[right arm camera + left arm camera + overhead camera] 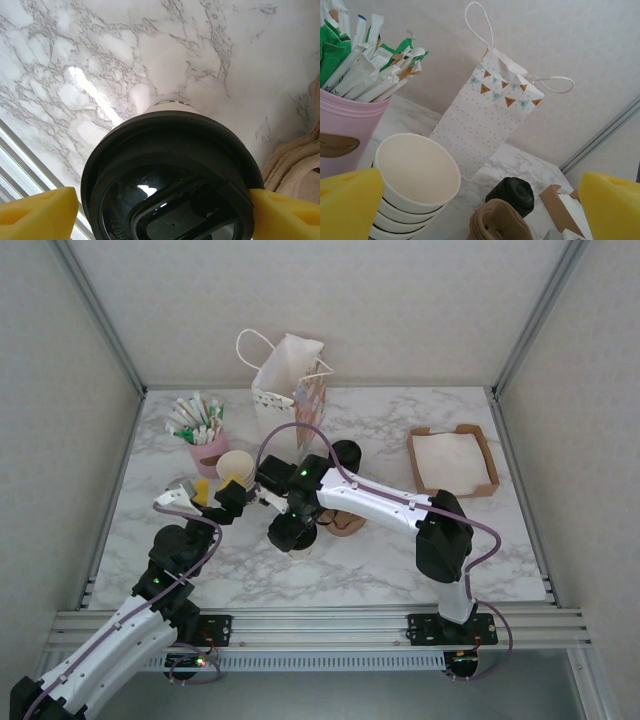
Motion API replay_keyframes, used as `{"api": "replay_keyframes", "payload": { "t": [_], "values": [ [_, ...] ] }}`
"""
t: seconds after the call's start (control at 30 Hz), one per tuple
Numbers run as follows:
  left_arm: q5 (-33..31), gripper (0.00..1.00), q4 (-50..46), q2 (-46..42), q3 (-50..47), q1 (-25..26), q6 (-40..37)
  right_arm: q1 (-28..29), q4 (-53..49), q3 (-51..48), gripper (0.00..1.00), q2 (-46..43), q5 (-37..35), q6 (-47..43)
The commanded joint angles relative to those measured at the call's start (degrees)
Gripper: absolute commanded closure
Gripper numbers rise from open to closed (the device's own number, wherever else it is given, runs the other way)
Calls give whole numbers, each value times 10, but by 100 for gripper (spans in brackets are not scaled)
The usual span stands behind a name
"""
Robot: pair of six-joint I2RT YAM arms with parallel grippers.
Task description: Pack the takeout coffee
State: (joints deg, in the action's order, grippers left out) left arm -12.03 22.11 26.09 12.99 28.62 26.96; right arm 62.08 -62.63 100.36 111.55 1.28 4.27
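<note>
Takeout coffee (303, 548), top view: stands on the marble table (400, 560), near the middle and towards the front. It is mostly hidden under my right pincer (293, 530).
Right arm, top view: reaches leftwards across the table, with its wrist over the coffee.
Brown sleeves (346, 524), top view: lie just beside the coffee, on its right.
Left pincer (203, 495), top view: hangs near the stack of cream cups (237, 468), apart from the coffee.
Back of table, top view: a pink cup (208, 452) of wrapped straws (195, 418) at the left, a paper bag (290, 380) standing upright, and a black cylinder (346, 453) in front of the bag. A brown tray (485, 455) sits well apart at the right.

Left pincer (480, 200), left wrist view: my yellow pads (347, 205) are spread wide and hold nothing.
Ahead of it, left wrist view: the stack of cream cups (415, 175) is closest, with the pink cup (345, 130) and straws (365, 65) beside it. The dotted paper bag (490, 115) is behind, the black cylinder (512, 195) and brown sleeves (497, 222) lower down, and the tray (552, 202) at the right.

Takeout coffee (172, 185), right wrist view: upright on the table (100, 60), its black lid towards me and white wall below.
Right pincer (162, 215), right wrist view: spread around the lid with a yellow pad (40, 212) on each side. A sliver of gap shows at one pad, and the other sits right at the rim. I cannot tell whether that one touches.
Brown sleeves (300, 155), right wrist view: at the right edge, near the cup.
</note>
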Motion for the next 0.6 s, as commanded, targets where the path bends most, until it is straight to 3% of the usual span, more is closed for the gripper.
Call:
{"api": "replay_keyframes", "payload": {
  "t": [0.0, 0.37, 0.57],
  "values": [
    [1, 0, 20, 1, -5, -6, -11, 8, -25, 13, 9, -20, 9, 22],
    [25, 0, 19, 21, 13, -6, -11, -25, 44, -55, 4, -105, 17, 79],
    [88, 8, -20, 49, 41, -6, 43, -56, 100, -126, 3, -184, 59, 109]
  ]
}}
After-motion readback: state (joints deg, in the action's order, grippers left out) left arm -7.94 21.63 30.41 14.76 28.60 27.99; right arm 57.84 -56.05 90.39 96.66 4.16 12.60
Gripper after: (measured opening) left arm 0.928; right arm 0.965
